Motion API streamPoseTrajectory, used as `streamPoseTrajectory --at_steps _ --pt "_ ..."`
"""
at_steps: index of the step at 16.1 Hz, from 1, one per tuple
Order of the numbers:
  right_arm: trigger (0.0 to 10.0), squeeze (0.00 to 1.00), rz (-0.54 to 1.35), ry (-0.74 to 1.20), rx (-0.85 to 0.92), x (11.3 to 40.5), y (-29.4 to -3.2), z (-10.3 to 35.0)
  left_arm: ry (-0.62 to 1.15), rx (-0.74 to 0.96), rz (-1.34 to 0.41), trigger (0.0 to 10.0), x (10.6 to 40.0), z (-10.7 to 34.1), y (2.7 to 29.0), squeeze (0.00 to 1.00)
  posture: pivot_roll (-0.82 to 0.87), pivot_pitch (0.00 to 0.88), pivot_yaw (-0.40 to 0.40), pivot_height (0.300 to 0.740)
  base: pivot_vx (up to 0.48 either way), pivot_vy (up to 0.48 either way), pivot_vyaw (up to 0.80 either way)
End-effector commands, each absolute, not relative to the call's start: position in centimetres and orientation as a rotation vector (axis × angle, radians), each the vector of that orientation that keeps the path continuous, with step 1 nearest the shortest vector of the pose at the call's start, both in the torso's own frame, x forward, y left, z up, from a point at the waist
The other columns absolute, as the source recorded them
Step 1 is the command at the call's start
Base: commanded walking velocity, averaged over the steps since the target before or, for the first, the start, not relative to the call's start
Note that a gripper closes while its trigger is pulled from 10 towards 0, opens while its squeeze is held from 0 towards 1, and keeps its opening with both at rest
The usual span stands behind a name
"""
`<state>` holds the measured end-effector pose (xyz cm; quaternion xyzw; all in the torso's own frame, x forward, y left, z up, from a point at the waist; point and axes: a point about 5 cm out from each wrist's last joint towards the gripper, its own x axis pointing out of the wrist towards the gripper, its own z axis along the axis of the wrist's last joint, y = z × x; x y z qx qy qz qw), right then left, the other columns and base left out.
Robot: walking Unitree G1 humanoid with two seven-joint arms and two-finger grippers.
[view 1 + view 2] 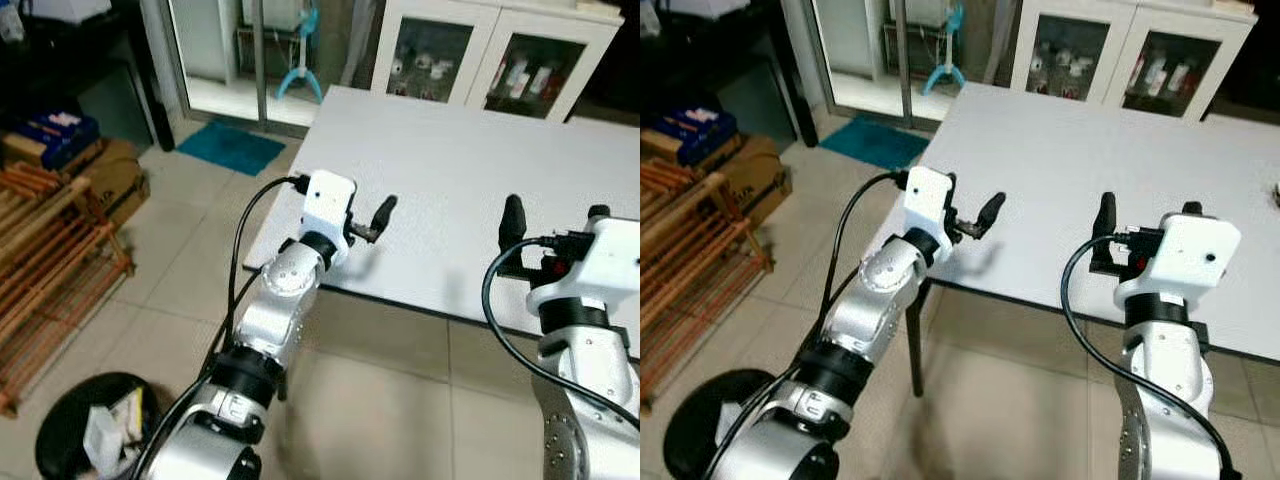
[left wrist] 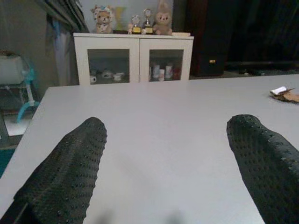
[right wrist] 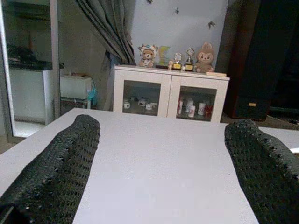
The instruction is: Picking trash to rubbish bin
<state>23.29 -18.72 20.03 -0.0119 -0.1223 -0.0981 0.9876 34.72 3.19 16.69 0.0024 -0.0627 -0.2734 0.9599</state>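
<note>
While open, both grippers' pebbled black fingers (image 2: pixel 70 172), smooth white table (image 1: pixel 450 160)

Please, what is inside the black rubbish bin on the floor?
Inside the black rubbish bin, crumpled white paper or plastic trash lies visible. What sits beneath that trash is covered, and the left arm hides part of the bin.

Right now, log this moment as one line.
left claw open over table edge | right claw open, empty | trash far across table | bin on floor, holds paper
</note>
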Motion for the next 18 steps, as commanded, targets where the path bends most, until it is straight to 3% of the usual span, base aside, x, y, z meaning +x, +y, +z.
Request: streamPoseTrajectory --at_steps 1,6,12,18 --pt "10.0 0.00 -0.200 -0.225 -0.053 23.2 -18.9 19.8 -0.130 0.022 -0.553 10.0 35.0 17.0 3.3 0.00 0.05 0.036 -0.032 0.740 0.000 -0.480 0.00" --pt "10.0 0.00 -0.252 -0.189 -0.108 23.0 -19.8 19.3 -0.111 0.031 -0.556 10.0 35.0 16.5 3.3 0.00 0.05 0.039 -0.029 0.740 0.000 -0.480 0.00" --pt "10.0 0.00 -0.300 -0.039 -0.112 21.7 -20.7 16.1 0.012 0.095 -0.525 10.0 34.4 12.9 6.4 0.00 0.04 0.041 -0.023 0.740 0.000 -0.480 0.00" --pt "10.0 0.00 -0.305 -0.006 -0.103 21.1 -20.7 15.2 0.040 0.097 -0.541 10.0 33.7 11.9 6.1 0.00 0.03 0.047 -0.025 0.740 0.000 -0.480 0.00"
